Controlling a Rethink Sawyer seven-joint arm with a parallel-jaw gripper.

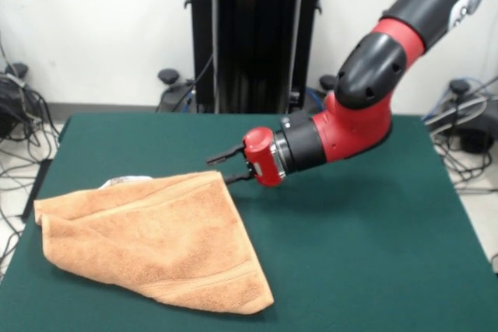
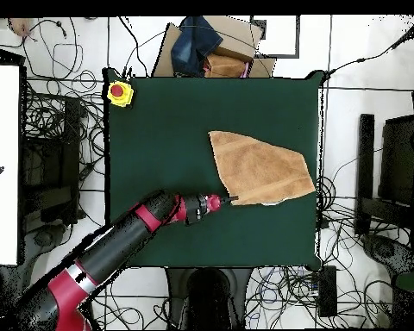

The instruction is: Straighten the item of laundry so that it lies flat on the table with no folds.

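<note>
The tan-orange towel (image 1: 156, 242) lies folded over on itself on the dark green table (image 1: 350, 254), at the left front in the front view. A woven band runs near its front edge, and a bit of whitish tag (image 1: 124, 181) peeks out at its far edge. My gripper (image 1: 224, 167) reaches in sideways, with its fingers apart at the towel's far right corner. The lower finger touches that corner. In the overhead view the towel (image 2: 260, 168) lies by the table's right edge (image 2: 317, 138), with the gripper (image 2: 231, 200) at its lower left corner.
A yellow box with a red button (image 2: 119, 92) sits at the table's top left corner in the overhead view. A cardboard box with dark cloth (image 2: 210, 47) stands beyond the table's top edge. The black pedestal (image 1: 253, 36) stands behind the table. Cables lie around on the floor.
</note>
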